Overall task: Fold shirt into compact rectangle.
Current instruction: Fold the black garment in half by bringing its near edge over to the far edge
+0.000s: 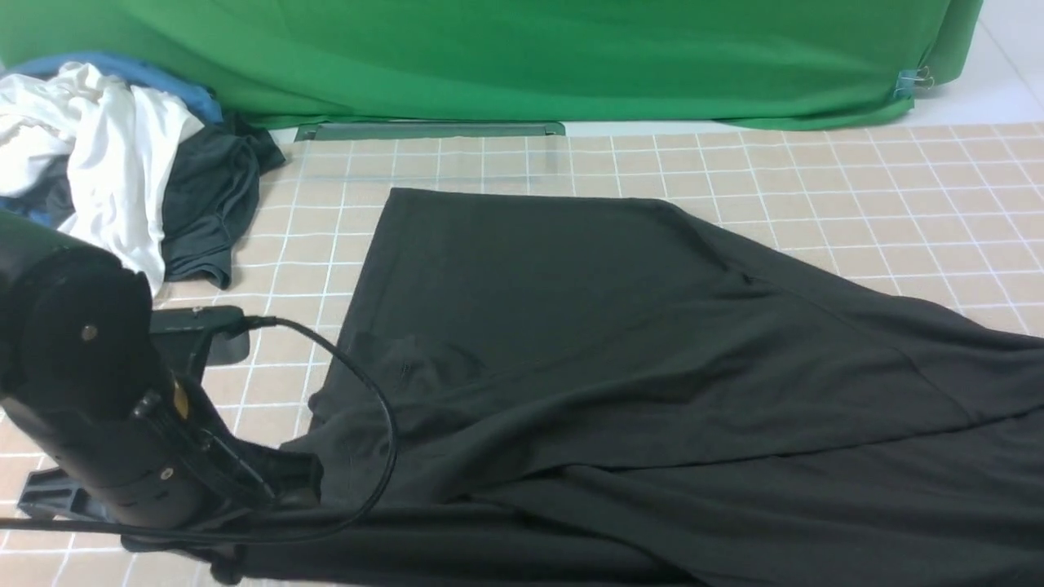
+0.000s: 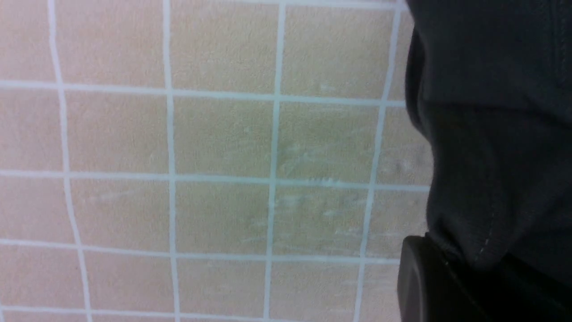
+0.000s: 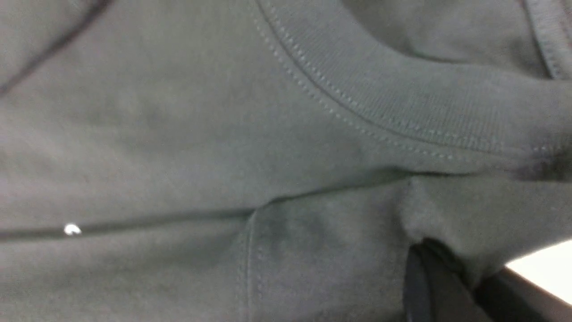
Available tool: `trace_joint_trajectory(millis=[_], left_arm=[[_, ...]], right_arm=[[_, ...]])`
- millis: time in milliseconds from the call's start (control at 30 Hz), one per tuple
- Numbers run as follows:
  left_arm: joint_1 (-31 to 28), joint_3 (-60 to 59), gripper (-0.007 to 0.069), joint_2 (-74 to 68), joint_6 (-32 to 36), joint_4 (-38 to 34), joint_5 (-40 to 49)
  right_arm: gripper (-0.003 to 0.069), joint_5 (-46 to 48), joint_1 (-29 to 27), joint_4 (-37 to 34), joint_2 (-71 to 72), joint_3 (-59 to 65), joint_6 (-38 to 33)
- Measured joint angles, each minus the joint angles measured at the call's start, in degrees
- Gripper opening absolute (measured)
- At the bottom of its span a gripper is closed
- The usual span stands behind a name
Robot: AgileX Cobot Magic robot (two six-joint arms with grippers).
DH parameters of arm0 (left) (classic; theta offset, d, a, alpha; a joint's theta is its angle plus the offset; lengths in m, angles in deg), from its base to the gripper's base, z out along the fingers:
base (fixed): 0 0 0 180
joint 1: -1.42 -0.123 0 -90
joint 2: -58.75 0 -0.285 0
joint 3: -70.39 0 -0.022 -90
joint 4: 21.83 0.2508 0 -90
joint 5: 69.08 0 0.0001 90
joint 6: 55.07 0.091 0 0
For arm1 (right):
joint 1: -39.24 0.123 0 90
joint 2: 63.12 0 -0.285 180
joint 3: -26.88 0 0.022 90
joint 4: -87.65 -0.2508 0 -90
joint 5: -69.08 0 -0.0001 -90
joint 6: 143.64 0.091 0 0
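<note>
The black shirt [image 1: 571, 342] lies spread over the tiled table, with a fold running across it toward the near right. My left gripper [image 1: 298, 489] sits at the shirt's near left edge. In the left wrist view it [image 2: 464, 264] is shut on a stitched hem of the shirt [image 2: 491, 156]. My right arm is out of the front view. In the right wrist view my right gripper [image 3: 464, 273] is shut on a pinch of the shirt [image 3: 178, 134] just beside the ribbed collar [image 3: 402, 107].
A heap of clothes lies at the back left: a white garment [image 1: 106, 155], a dark grey-green garment [image 1: 208, 204] and some blue cloth [image 1: 122, 69]. A green backdrop [image 1: 522, 57] hangs behind the beige tiled table [image 1: 897, 187].
</note>
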Motion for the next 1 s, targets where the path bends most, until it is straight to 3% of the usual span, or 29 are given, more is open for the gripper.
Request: trace_joint_trajectory(millis=[333,600,767,1000], left_arm=[[-1.0,9.5,0.0030,-7.0,0.0,-1.0,-2.5],[-10.0,22.8,0.0030,-17.7,5.6,-9.1,-9.2],[-12.9,30.0,0.0030,-26.8,11.0,-14.2,-12.5],[-14.6,38.8,0.0030,-36.8,11.8,-14.6,-16.8]], right_arm=[[0.0052,-1.5,0.0,0.8,-3.6,-7.7,0.3],[0.0052,-3.2,0.0,-0.9,-12.6,-17.3,1.6],[0.0060,-8.6,0.7,-1.3,-18.3,-21.2,1.9],[0.0071,-17.9,2.7,-1.5,-23.1,-23.6,2.4]])
